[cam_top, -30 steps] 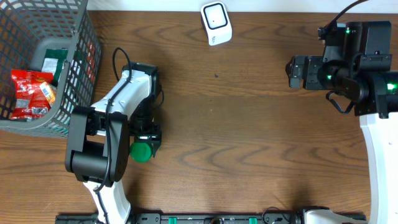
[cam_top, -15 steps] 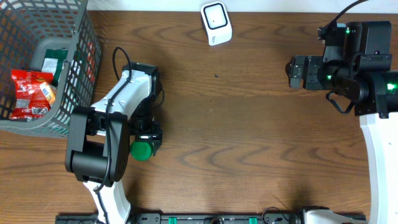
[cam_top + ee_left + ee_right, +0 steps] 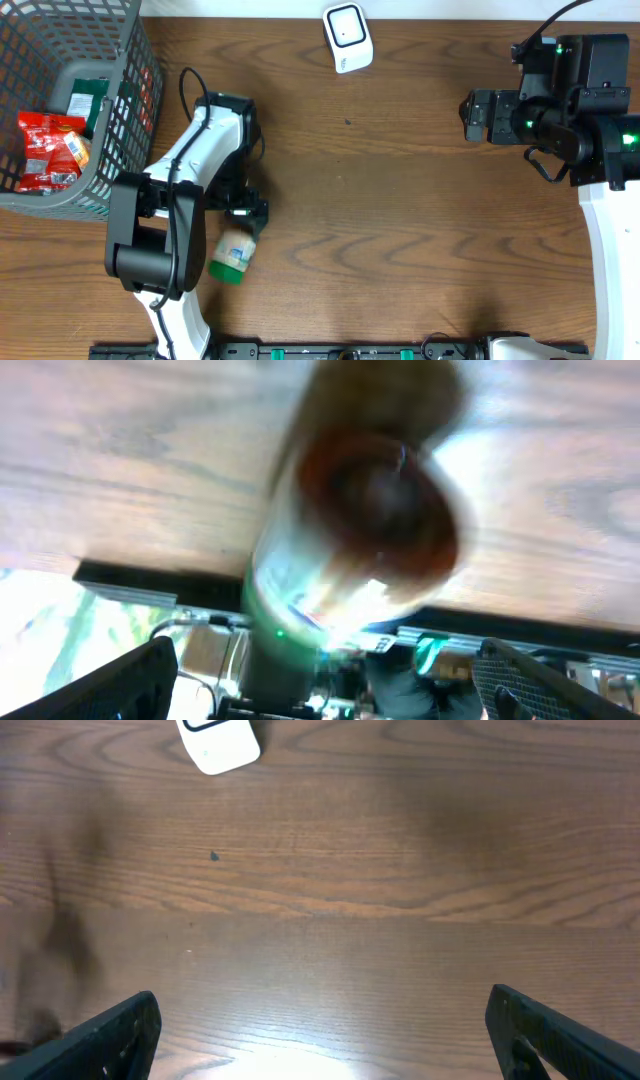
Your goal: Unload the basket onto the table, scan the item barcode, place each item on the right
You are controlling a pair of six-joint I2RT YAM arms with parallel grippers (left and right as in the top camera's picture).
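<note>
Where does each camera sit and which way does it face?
Overhead: above, straight down on the brown wooden table; left arm and right arm show.
Left wrist: faces down at a blurred green-capped bottle; left claw tips show.
Right wrist: faces the table; right claw tips show.
Shared: white rectangular scanner, overhead and right wrist.

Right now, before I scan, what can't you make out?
- Green-capped bottle: barcode too small overhead, partly under the left arm; blurred in the left wrist view.
- Scanner: cut off by the right wrist view's top edge.
- Basket: cropped at the overhead's left edge; red packet print too small.
</note>
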